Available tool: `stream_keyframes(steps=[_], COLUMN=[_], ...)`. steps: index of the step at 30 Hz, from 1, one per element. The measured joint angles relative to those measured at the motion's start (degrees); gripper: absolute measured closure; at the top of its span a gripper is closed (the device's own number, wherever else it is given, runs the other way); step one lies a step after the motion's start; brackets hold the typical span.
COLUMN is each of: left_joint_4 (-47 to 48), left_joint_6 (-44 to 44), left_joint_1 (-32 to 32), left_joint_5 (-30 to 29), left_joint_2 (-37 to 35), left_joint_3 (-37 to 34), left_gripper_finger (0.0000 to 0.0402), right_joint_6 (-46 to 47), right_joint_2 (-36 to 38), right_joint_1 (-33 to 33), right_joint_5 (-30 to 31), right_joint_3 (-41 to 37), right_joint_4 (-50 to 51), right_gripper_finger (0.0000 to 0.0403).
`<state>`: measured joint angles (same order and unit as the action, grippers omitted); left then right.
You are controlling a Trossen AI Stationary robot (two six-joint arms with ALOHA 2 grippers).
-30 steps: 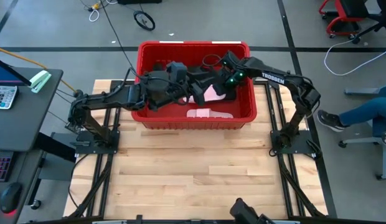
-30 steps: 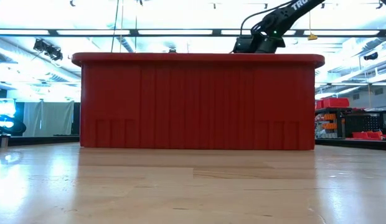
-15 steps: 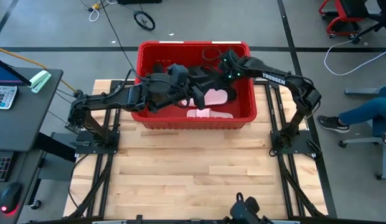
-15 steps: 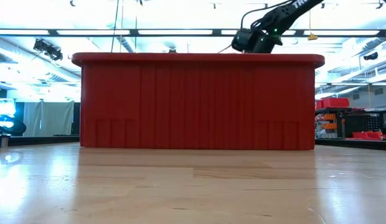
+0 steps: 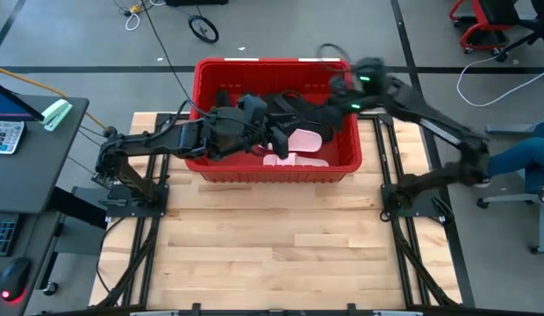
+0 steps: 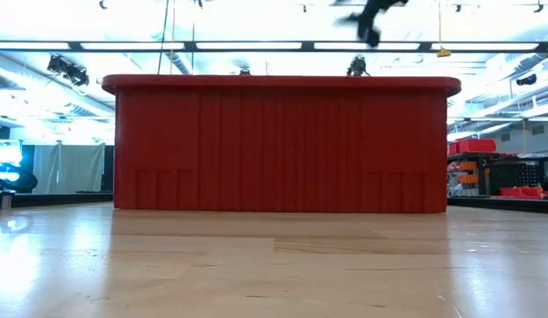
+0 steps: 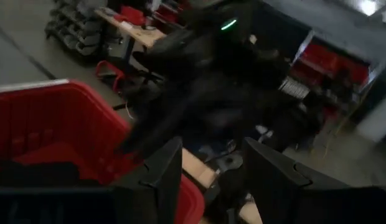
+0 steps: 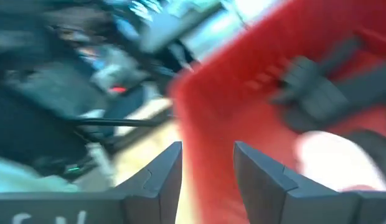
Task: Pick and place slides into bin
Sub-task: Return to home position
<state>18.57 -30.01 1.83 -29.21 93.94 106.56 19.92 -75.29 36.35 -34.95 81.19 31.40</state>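
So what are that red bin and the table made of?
The bin looks like moulded plastic, semi-glossy: uniform red, ribbed walls, thick rim. The table looks like varnished wood planks: pale grain, visible joints, sheen in the low view.

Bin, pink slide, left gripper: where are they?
Bin (image 5: 254, 64): high view, far rim.
Pink slide (image 5: 304, 138): high view, pale sole.
Left gripper (image 7: 213, 152): left wrist view, midway between its fingertips.

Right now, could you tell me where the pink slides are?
In the high view, both pink slides lie inside the bin, in its lower right part as pictured.
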Motion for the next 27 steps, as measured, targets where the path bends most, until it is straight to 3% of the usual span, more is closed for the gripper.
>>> stream_keyframes(steps=[5, 11, 15, 21, 27], left_joint_4=[5.29, 17.48, 28.29, 39.19, 51.31], left_joint_6=[6.93, 6.19, 0.94, -0.88, -9.48], left_joint_1=[3.20, 8.16, 11.00, 15.21, 18.87], left_joint_5=[0.74, 1.00, 0.64, -11.76, -19.92], left_joint_2=[-3.49, -10.49, -16.40, -23.25, -28.59], left_joint_3=[-0.11, -0.02, -0.03, -0.02, -0.82], left_gripper_finger=[0.0230, 0.0230, 0.0230, 0.0230, 0.0230], right_joint_6=[-1.39, -8.20, -8.24, -8.17, -9.48], right_joint_2=[16.11, 33.84, 43.23, 52.10, 53.83], right_joint_1=[-4.63, -10.34, -11.30, -11.27, -11.25], right_joint_5=[-1.37, -1.23, 0.26, 10.70, 10.97], right_joint_3=[0.01, 0.02, 0.12, 0.11, -0.67], right_joint_4=[4.16, 12.30, 13.80, 20.86, 29.67], right_gripper_finger=[0.0254, 0.0254, 0.0253, 0.0253, 0.0252])
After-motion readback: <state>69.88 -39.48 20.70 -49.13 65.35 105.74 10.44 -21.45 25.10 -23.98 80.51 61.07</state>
